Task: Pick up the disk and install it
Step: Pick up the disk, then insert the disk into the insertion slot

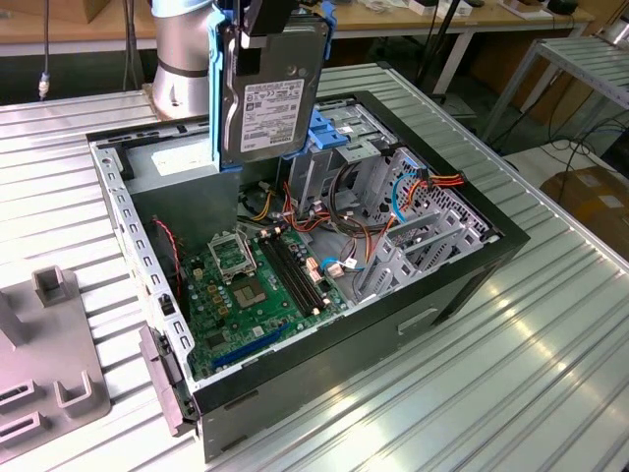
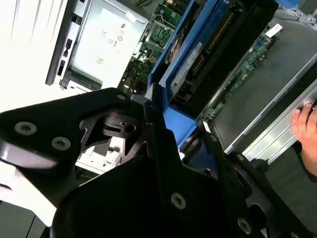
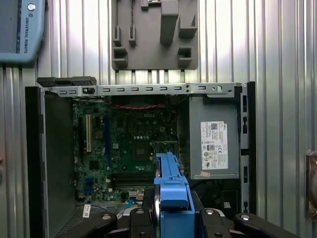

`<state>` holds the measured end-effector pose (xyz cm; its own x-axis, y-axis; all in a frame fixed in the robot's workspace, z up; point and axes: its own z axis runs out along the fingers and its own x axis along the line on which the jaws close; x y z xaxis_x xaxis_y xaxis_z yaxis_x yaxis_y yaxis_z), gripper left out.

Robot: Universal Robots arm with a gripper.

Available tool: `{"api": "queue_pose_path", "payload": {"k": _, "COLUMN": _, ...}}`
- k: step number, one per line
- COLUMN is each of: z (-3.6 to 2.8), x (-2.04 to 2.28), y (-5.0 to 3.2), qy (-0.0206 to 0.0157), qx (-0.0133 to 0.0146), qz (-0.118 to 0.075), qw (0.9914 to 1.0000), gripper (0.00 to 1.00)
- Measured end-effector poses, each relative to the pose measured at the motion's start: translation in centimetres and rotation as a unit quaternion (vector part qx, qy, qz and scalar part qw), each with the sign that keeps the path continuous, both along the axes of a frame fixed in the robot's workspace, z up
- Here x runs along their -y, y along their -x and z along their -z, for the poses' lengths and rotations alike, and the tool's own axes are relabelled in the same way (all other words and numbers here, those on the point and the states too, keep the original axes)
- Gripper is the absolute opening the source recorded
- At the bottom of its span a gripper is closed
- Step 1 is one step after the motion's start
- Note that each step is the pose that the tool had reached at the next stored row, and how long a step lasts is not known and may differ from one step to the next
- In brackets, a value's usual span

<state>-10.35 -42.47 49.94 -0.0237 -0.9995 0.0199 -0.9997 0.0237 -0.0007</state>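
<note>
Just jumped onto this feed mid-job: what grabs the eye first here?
The disk, white label facing the exterior view and blue rails on its edges, hangs upright in the gripper above the open computer case. Inside the case the green motherboard lies exposed, with the grey power supply beside it. In the second wrist view, a person's hand is close to the case.
</note>
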Motion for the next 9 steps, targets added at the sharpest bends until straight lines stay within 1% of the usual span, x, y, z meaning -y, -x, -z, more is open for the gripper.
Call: {"api": "queue_pose_path", "payload": {"k": 9, "z": 0.03, "x": 0.01, "y": 0.00, "qy": 0.0000, "qx": 0.0000, "qz": 0.000, "qw": 1.00000, "gripper": 0.37}}
